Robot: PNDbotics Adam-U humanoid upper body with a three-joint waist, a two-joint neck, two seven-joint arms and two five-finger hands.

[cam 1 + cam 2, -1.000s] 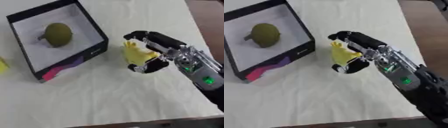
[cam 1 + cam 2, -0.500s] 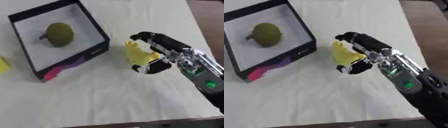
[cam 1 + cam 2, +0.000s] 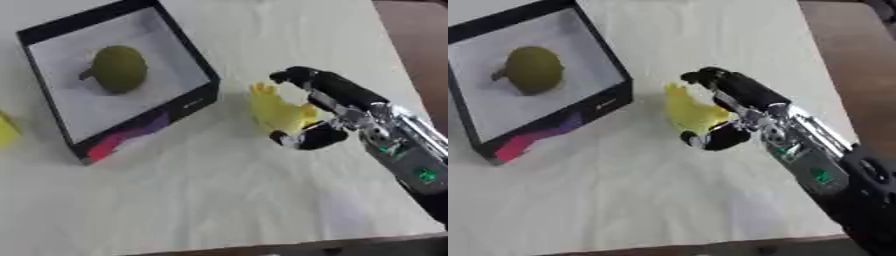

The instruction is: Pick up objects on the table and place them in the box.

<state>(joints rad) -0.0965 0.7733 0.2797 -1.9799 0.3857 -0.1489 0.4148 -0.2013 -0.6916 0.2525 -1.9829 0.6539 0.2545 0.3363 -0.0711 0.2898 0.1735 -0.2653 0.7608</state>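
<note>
A small yellow object [image 3: 278, 111] lies on the white table just right of the black box [image 3: 203, 95]. My right hand [image 3: 325, 114] comes in from the lower right and curls round the object's right side, fingers above it and thumb below it. The object is not lifted off the table. Inside the box, on its white floor, lies a green round fruit [image 3: 117, 68] with a short stem. Another yellow object [image 3: 7, 131] shows at the left edge. My left hand appears in no view.
The white table [image 3: 175, 200] ends at its front edge along the bottom of the views. A brown surface [image 3: 850, 60] lies beyond the table's right edge. The box has a pink and purple patch [image 3: 122, 141] on its near wall.
The whole picture has shifted a little to the right. My right hand has stayed curled round the yellow object, and its fingers have closed no further.
</note>
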